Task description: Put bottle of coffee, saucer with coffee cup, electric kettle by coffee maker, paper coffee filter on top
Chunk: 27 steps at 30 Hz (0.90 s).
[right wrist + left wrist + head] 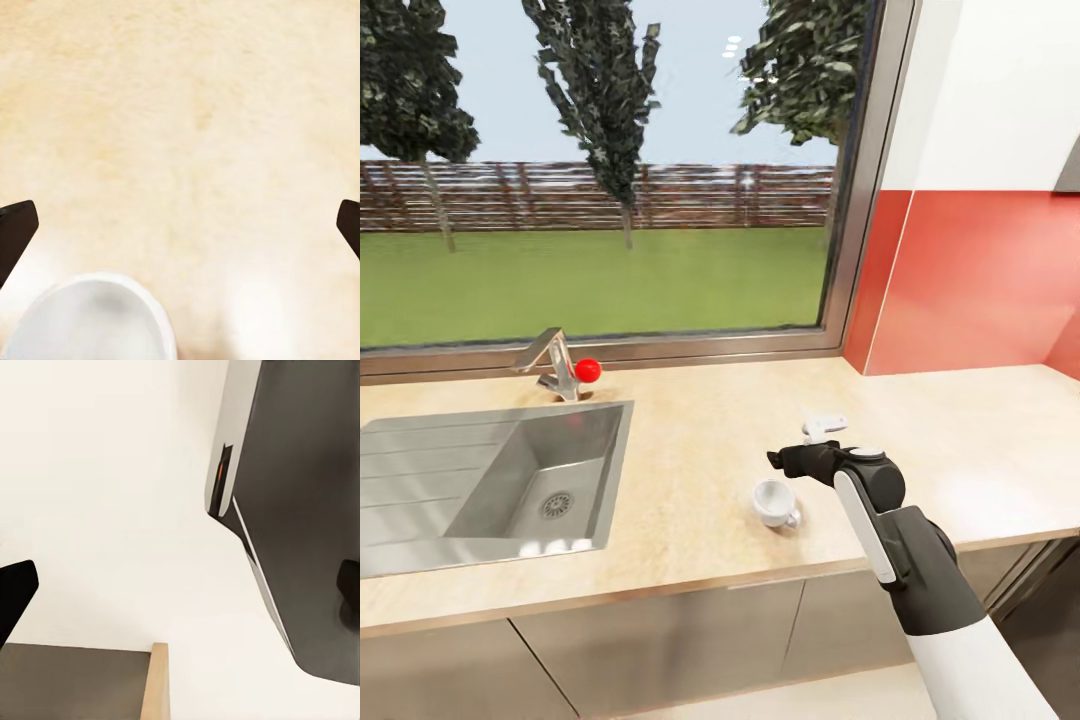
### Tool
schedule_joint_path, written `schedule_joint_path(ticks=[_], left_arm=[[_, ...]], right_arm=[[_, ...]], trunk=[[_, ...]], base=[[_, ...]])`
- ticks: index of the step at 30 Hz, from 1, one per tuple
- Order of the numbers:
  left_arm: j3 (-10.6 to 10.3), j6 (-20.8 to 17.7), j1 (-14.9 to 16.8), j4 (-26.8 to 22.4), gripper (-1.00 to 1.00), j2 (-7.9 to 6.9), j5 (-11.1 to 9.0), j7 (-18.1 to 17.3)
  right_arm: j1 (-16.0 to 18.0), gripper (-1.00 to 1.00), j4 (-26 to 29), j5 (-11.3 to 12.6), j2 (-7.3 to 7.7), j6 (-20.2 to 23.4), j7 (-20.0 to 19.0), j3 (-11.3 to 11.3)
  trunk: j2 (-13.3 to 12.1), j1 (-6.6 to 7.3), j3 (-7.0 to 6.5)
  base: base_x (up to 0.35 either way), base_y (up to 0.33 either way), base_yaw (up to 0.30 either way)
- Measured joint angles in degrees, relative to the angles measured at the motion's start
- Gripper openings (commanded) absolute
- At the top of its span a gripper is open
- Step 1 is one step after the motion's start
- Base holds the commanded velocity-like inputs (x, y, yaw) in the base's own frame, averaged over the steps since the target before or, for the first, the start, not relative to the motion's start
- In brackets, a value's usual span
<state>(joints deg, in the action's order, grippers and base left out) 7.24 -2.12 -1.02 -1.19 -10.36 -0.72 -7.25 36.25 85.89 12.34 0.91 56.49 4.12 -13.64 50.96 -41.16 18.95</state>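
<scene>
Head view | coffee cup (774, 502) upright on table (690, 460), right of sink (510, 470) | right pincer (180, 225) wide open, empty, above it, likely lining up a grasp | left pincer: cannot tell

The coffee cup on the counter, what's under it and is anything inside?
The coffee cup rests directly on the bare countertop, no saucer beneath. Its interior looks empty; the very bottom isn't clearly visible.

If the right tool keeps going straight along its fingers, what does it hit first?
Probably the bare beige countertop: the open right tool points down at it, with the white coffee cup just off to one side.
</scene>
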Motion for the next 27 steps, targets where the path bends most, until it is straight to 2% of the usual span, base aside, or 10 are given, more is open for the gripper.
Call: schedule_joint_path(ticks=[12,22,27], left_arm=[[0.0,0.0,0.0,0.0,1.0,0.09,0.0,0.0],[0.0,0.0,0.0,0.1,1.0,0.09,0.0,0.0],[0.0,0.0,0.0,0.1,1.0,0.22,0.0,0.0]], right_arm=[[0.0,1.0,-0.1,0.0,0.02,0.0,0.0,-0.1],[-0.1,1.0,-2.0,-0.2,0.01,-0.1,-0.1,-0.1],[-0.1,1.0,-3.9,-0.2,0.07,-0.1,-0.1,0.0]], trunk=[[0.0,0.0,0.0],[0.0,0.0,0.0],[0.0,0.02,0.0]], base=[[-0.183,0.0,0.0],[-0.004,0.0,0.0],[0.134,-0.073,0.0]])
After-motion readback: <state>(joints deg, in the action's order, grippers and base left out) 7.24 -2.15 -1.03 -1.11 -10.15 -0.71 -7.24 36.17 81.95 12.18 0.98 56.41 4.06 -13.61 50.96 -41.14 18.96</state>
